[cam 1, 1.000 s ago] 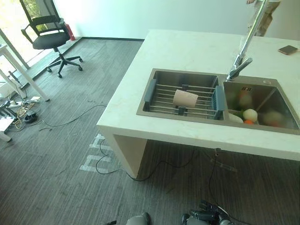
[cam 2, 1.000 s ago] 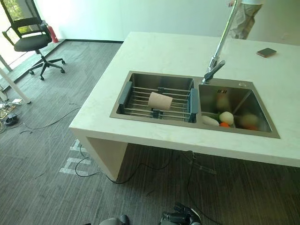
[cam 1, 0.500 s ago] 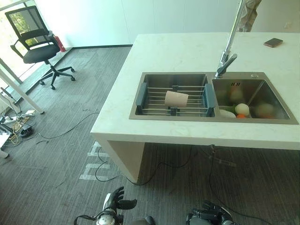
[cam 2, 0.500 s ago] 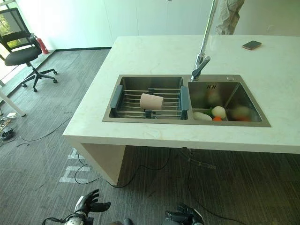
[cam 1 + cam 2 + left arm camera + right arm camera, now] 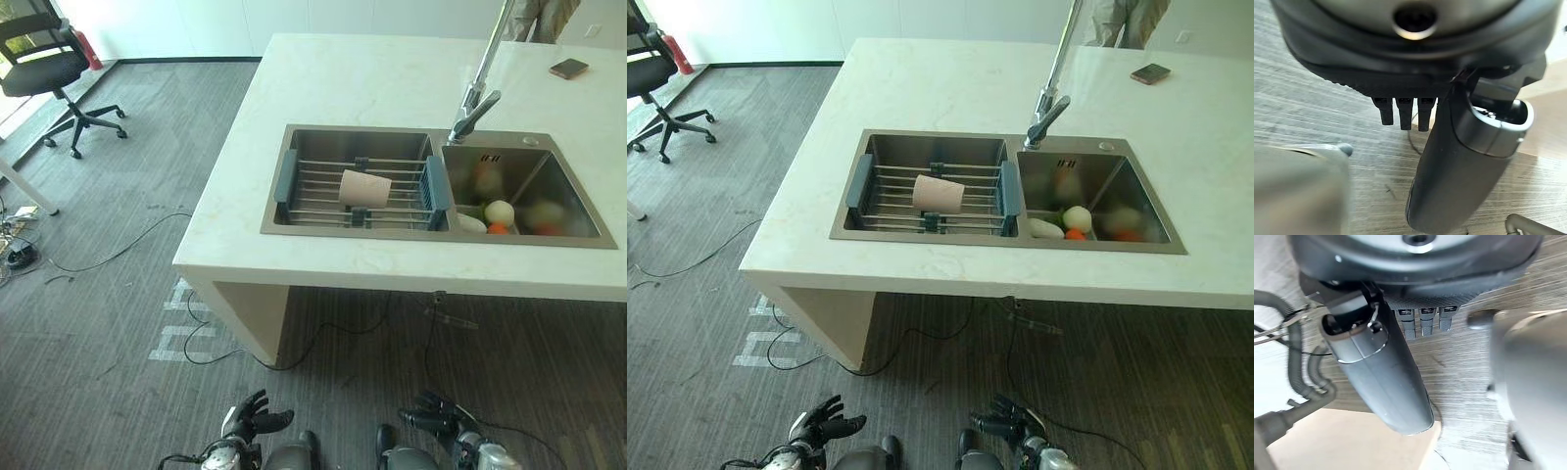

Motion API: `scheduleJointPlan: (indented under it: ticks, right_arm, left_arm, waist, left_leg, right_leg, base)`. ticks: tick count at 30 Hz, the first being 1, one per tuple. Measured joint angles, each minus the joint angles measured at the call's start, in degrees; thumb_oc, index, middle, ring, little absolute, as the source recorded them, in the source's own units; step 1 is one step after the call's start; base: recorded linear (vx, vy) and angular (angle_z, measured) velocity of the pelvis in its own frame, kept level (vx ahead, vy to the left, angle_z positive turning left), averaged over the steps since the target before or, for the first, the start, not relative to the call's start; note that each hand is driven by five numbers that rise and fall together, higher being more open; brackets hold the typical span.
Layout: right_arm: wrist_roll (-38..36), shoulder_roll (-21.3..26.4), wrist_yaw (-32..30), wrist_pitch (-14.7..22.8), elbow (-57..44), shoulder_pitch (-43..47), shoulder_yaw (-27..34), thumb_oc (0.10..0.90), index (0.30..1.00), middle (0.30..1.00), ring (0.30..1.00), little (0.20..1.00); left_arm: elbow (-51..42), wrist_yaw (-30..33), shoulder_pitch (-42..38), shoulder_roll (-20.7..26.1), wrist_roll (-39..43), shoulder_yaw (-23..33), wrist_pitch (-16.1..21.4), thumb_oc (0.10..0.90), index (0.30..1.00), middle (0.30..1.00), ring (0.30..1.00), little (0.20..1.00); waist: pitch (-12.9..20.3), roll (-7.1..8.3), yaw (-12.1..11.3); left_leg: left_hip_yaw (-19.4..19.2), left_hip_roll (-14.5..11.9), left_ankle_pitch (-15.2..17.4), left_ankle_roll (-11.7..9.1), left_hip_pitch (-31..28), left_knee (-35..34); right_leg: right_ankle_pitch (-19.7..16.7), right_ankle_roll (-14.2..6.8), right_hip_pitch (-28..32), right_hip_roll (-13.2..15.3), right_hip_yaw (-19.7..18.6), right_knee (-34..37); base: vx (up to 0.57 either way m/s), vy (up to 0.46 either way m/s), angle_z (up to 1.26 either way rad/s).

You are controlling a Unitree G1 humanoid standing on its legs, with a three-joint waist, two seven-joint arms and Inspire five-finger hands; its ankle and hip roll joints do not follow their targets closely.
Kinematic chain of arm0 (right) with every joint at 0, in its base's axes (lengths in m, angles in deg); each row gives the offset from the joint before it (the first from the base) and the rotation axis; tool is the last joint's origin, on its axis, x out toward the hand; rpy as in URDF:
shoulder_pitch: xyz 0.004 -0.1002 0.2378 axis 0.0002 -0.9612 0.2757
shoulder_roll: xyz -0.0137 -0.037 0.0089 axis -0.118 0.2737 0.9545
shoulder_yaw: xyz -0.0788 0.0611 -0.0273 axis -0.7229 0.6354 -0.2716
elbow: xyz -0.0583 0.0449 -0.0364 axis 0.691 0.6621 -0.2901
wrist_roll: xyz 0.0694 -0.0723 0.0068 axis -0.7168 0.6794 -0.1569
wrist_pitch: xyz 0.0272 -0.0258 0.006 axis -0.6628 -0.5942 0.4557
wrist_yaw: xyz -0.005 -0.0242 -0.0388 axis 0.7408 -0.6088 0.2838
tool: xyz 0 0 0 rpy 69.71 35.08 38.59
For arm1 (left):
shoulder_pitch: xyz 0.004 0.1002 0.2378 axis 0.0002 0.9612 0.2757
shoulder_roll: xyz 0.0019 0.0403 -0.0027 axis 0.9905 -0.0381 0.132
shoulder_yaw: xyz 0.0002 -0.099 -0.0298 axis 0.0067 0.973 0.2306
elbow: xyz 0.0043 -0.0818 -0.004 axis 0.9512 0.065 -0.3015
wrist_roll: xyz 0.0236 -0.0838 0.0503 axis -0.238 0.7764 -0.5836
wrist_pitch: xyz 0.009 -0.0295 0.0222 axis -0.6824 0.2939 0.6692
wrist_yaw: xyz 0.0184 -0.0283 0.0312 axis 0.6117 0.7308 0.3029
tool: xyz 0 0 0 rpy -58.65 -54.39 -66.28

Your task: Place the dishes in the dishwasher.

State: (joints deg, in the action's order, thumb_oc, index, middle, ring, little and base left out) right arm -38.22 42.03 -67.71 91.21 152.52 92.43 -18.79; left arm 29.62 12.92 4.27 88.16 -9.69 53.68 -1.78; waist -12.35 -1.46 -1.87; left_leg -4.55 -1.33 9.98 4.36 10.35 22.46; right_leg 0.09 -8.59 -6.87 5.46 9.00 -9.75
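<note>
- Now a beige cup lies on its side on the sink rack, in the counter's left basin
- left hand and right hand hang low, fingers spread, holding nothing

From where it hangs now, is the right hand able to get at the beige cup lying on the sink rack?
Probably not yet: the right hand hangs low near the floor, while the beige cup lies on the wire rack, unobstructed from above.

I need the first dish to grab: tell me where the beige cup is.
The beige cup lies on its side on the wire rack in the steel sink's left basin, left of the faucet.
</note>
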Motion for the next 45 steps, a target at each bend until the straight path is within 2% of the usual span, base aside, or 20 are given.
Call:
scheduleJointPlan:
  ticks: [1, 2, 3, 4, 6, 7, 8, 10, 12, 14, 17, 20, 22, 24, 26, 28, 31, 37, 42, 45]
  right_arm:
    - [2.16, 0.26, -0.45, 0.21, -0.11, 1.0, -0.83, 0.8, 0.9, 0.9, 0.9, 0.9]
    - [3.93, 0.73, -0.89, 0.33, -0.21, 1.93, -1.78, 0.8, 0.9, 0.9, 0.9, 0.9]
    - [5.46, 1.26, -1.27, 0.38, -0.37, 2.49, -3.12, 0.8, 0.9, 0.9, 0.9, 0.9]
    - [5.9, 1.52, -1.83, 0.85, -0.36, 2.59, -3.69, 0.8, 0.9, 0.9, 0.9, 0.9]
    - [5.84, 1.43, -1.85, 0.97, -0.53, 2.2, -2.23, 0.8, 0.9, 0.9, 0.9, 0.9]
    - [5.82, 1.24, -1.78, 0.91, -0.03, 2.21, -1.77, 0.8, 0.9, 0.9, 0.9, 0.9]
    - [5.6, 0.88, -1.94, 0.6, 0.05, 1.77, -1.72, 0.8, 0.9, 0.9, 0.9, 0.9]
    - [5.27, -0.14, -1.78, -0.14, 0.88, 2.06, -1.79, 0.8, 0.9, 0.9, 0.9, 0.9]
    - [5.28, -0.68, -1.36, -0.44, 0.65, 1.91, -1.93, 0.8, 0.9, 0.9, 0.9, 0.9]
    - [5.24, -0.55, -1.93, -0.44, 0.11, 2.03, -1.88, 0.8, 0.9, 0.9, 0.9, 0.9]
    - [5.07, 2.05, -4.16, -0.25, 0.0, 1.28, -0.66, 0.8, 0.9, 0.9, 0.9, 0.9]
    - [5.07, 3.19, -4.88, 0.08, 0.21, 2.04, 1.39, 0.8, 0.9, 0.9, 0.9, 0.9]
    - [5.03, 3.51, -5.1, 0.59, 0.38, 2.26, 1.39, 0.8, 0.9, 0.9, 0.9, 0.9]
    - [2.45, 3.85, -5.08, 1.24, 0.57, 1.51, 1.58, 0.8, 0.9, 0.9, 0.9, 0.9]
    - [2.35, 3.52, -5.0, 1.23, 0.51, 0.25, 1.54, 0.8, 0.9, 0.9, 0.9, 0.9]
    - [2.47, 3.3, -4.9, 1.03, 0.54, -0.49, 1.47, 0.8, 0.9, 0.9, 0.9, 0.9]
    - [3.0, 2.31, -4.72, 0.75, 0.5, -0.33, 1.52, 0.8, 0.9, 0.9, 0.9, 0.9]
    - [2.99, 1.3, -5.18, -0.03, 0.43, -0.28, 1.67, 0.8, 0.9, 0.9, 0.9, 0.9]
    - [2.99, 1.38, -5.89, -0.31, 1.15, -2.67, 4.27, 0.8, 0.9, 0.9, 0.9, 0.9]
    - [2.99, 1.77, -5.89, -0.38, 1.52, -4.65, 4.98, 0.8, 0.9, 0.9, 0.9, 0.9]
  left_arm:
    - [-0.42, 0.39, -0.4, 0.45, -0.12, -0.43, -0.11, 0.8, 0.9, 0.9, 0.9, 0.9]
    - [-0.66, 1.36, -1.78, 0.93, -0.01, -1.73, -0.18, 0.8, 0.9, 0.9, 0.9, 0.9]
    - [-0.64, 2.53, -3.39, 1.57, 0.03, -4.08, -0.26, 0.8, 0.9, 0.9, 0.9, 0.9]
    - [-1.33, 2.63, -4.66, 1.77, 0.01, -3.83, -0.44, 0.8, 0.9, 0.9, 0.9, 0.9]
    - [-1.61, 3.23, -4.41, 1.72, -0.04, -3.13, -0.64, 0.8, 0.9, 0.9, 0.9, 0.9]
    - [-1.25, 3.62, -4.16, 1.8, -0.01, -2.61, -0.68, 0.8, 0.9, 0.9, 0.9, 0.9]
    - [-0.64, 4.83, -3.72, 1.75, 0.04, -1.46, -0.87, 0.8, 0.9, 0.9, 0.9, 0.9]
    - [-1.37, 5.26, -2.06, 2.11, 0.37, -0.2, -1.21, 0.8, 0.9, 0.9, 0.9, 0.9]
    - [-1.93, 5.85, -0.25, 2.08, 0.48, 0.1, -1.5, 0.8, 0.9, 0.9, 0.9, 0.9]
    - [-1.77, 5.68, 0.51, 1.67, 0.45, 0.11, -1.7, 0.8, 0.9, 0.9, 0.9, 0.9]
    - [-2.64, 3.26, -1.21, -0.56, 0.34, -0.55, -0.77, 0.8, 0.9, 0.9, 0.9, 0.9]
    - [-2.76, 3.06, -1.5, -1.51, 0.18, -0.61, -0.81, 0.8, 0.9, 0.9, 0.9, 0.9]
    - [-2.59, 3.31, -0.63, -1.26, -0.22, 0.05, -1.07, 0.8, 0.9, 0.9, 0.9, 0.9]
    - [-2.45, 3.28, -1.91, -1.26, -0.82, 0.07, -1.12, 0.8, 0.9, 0.9, 0.9, 0.9]
    - [-1.71, 3.19, -2.54, -1.34, -0.77, 0.07, -1.08, 0.8, 0.9, 0.9, 0.9, 0.9]
    - [-1.37, 3.16, -2.59, -1.49, -0.39, 0.07, -1.01, 0.8, 0.9, 0.9, 0.9, 0.9]
    - [-1.37, 3.24, -1.81, -1.44, 0.57, 1.73, -0.98, 0.8, 0.9, 0.9, 0.9, 0.9]
    - [-1.08, 3.29, -1.25, -1.1, 3.44, 3.9, -0.96, 0.8, 0.9, 0.9, 0.9, 0.9]
    - [-0.14, 3.02, 2.31, -1.11, 11.82, 8.93, -0.95, 0.8, 0.9, 0.9, 0.9, 0.9]
    - [0.3, 1.97, 4.11, -1.07, 20.34, 12.92, -0.7, 0.8, 0.9, 0.9, 0.9, 0.9]
  waist:
    - [-0.79, -0.2, 0.08]
    - [-2.64, -1.15, -0.15]
    - [-4.22, -0.41, -0.46]
    - [-5.22, -0.77, -0.33]
    - [-5.95, -2.03, 0.02]
    - [-5.92, -1.68, 0.07]
    - [-6.27, -1.44, 0.21]
    - [-6.12, -0.72, -0.03]
    - [-6.06, -0.93, 0.14]
    - [-5.91, -1.03, 0.41]
    - [-5.82, -0.74, 1.62]
    - [-6.81, -1.44, 1.28]
    - [-7.04, -2.75, 1.53]
    - [-7.11, -2.95, 1.9]
    - [-7.05, -3.05, 2.05]
    - [-6.99, -2.4, 1.76]
    - [-6.95, -2.47, 1.59]
    - [-6.64, -2.13, 1.55]
    - [-3.25, -0.9, 1.59]
    - [-2.53, -1.16, 1.59]
  left_leg:
    - [0.28, -0.36, 1.71, 0.22, 1.76, 3.19]
    - [0.87, -0.32, 3.65, 0.39, 2.43, 6.93]
    - [0.86, 0.45, 4.12, 0.77, 3.19, 8.61]
    - [1.21, 0.65, 4.12, 0.78, 3.45, 8.68]
    - [2.05, 0.84, 3.74, 0.11, 3.34, 7.13]
    - [2.39, 1.92, 3.32, -0.21, 3.49, 6.67]
    - [3.22, 2.95, 3.42, 0.14, 2.98, 6.81]
    - [4.83, 3.28, 3.36, -0.82, 0.77, 5.06]
    - [6.42, 1.25, 2.16, -2.71, -2.8, 1.51]
    - [6.87, -0.28, 0.63, -4.9, -4.62, -2.35]
    - [0.16, -1.33, -5.68, -6.55, -1.27, -1.23]
    - [-0.77, -2.15, -4.3, -7.9, 1.67, -2.43]
    - [2.01, -2.37, -4.77, -7.18, 0.88, -6.08]
    - [1.34, -2.94, -4.97, -7.15, 0.48, -7.47]
    - [0.53, -3.64, -6.01, -7.26, -3.06, -10.9]
    - [-1.14, -2.46, -8.16, -6.21, -4.22, -11.74]
    - [-3.12, -1.23, -7.27, -4.63, -4.36, -11.6]
    - [-3.67, -0.53, -6.69, -3.72, -4.9, -11.35]
    - [-3.84, -0.67, -6.42, -3.8, -5.24, -11.36]
    - [-4.22, -0.66, -6.25, -3.62, -5.26, -10.83]
  right_leg:
    - [1.45, -2.02, -4.7, 1.63, -0.23, -11.6]
    - [1.65, -1.23, -10.67, 3.33, -0.48, -23.55]
    - [2.96, -0.35, -15.15, 5.37, 0.11, -31.38]
    - [4.48, 1.55, -16.22, 6.04, 0.34, -27.23]
    - [4.09, 1.44, -12.07, 5.24, 0.7, -7.83]
    - [3.43, 1.01, -11.22, 5.15, -1.38, -3.88]
    - [3.61, 1.79, -10.8, 5.2, -3.77, -7.87]
    - [5.27, 4.45, -6.87, 4.41, -0.18, -11.7]
    - [2.87, 6.01, -2.36, 2.26, 1.99, -7.85]
    - [3.21, 6.92, -0.9, 0.37, 2.95, -7.47]
    - [4.33, 8.88, 0.32, 1.73, 7.67, -5.52]
    - [6.11, 12.09, 1.07, 0.68, 9.1, -5.11]
    - [6.37, 12.04, 2.59, -0.81, 9.4, -5.12]
    - [6.78, 12.35, 2.19, -0.35, 9.85, -4.98]
    - [8.24, 11.36, 1.38, 0.1, 9.28, -7.25]
    - [9.03, 9.88, -0.02, 1.97, 7.78, -9.69]
    - [8.17, 8.36, -0.39, 3.28, 6.32, -9.21]
    - [7.29, 7.05, 0.48, 3.64, 5.51, -7.89]
    - [7.38, 7.06, 0.41, 3.38, 5.12, -7.59]
    - [7.46, 7.34, 0.36, 3.35, 4.46, -7.61]
  base:
    - [-0.01, -0.208, -0.25]
    - [0.03, -0.343, 0.06]
    - [0.06, -0.363, 0.33]
    - [0.13, -0.525, 0.5]
    - [0.16, -0.517, 0.53]
    - [0.27, -0.66, 0.57]
    - [0.3, -0.709, 0.53]
    - [0.23, -0.531, 0.46]
    - [0.15, -0.403, 0.27]
    - [0.06, -0.363, 0.28]
    - [0.03, -0.103, 0.93]
    - [0.1, 0.02, 0.26]
    - [0.1, 0.104, -0.18]
    - [0.12, 0.096, 0.1]
    - [0.09, 0.087, 0.06]
    - [0.07, 0.091, -0.19]
    - [0.09, 0.06, -0.21]
    - [0.06, 0.037, -0.05]
    - [0.06, 0.026, -0.05]
    - [0.04, 0.024, -0.07]
